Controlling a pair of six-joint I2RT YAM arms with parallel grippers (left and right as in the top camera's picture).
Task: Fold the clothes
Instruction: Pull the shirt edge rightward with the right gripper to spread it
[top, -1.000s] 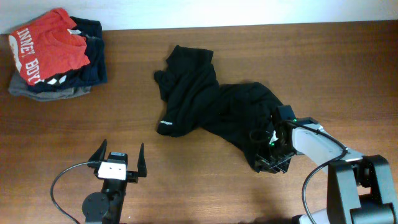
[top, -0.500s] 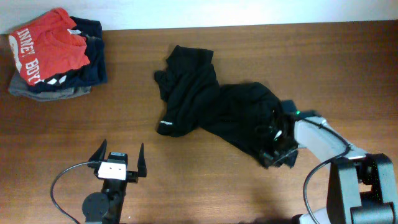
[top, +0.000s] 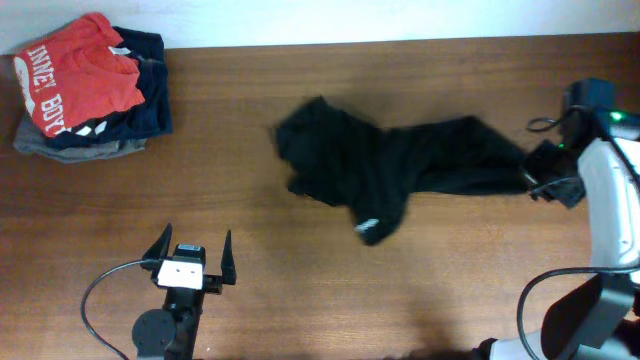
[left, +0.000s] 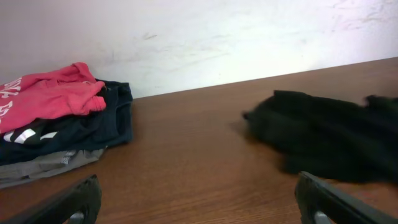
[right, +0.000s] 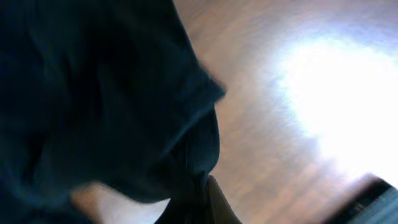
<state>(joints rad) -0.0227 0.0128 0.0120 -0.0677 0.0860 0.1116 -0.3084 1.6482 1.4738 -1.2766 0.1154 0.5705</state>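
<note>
The black clothes (top: 400, 165) lie stretched in a long band across the middle of the table, with a small white mark (top: 370, 226) on the near fold. My right gripper (top: 545, 177) is at the far right, shut on the garment's right end. In the right wrist view the black clothes (right: 93, 93) fill the left side and bunch into the shut right gripper (right: 202, 199). My left gripper (top: 190, 255) stands open near the front left, well away from the fabric. In the left wrist view, the left gripper (left: 198, 186) holds nothing and the clothes (left: 329, 134) lie ahead to the right.
A stack of other garments sits at the back left corner: a red shirt (top: 75, 75) on a navy garment (top: 150, 100) over grey cloth (top: 60, 148). The stack (left: 56, 118) also shows in the left wrist view, against a white wall (left: 217, 37).
My right gripper closed on the garment's near right edge and swept it right and toward the back, dragging the fabric out into a long band. The left arm has not moved.
</note>
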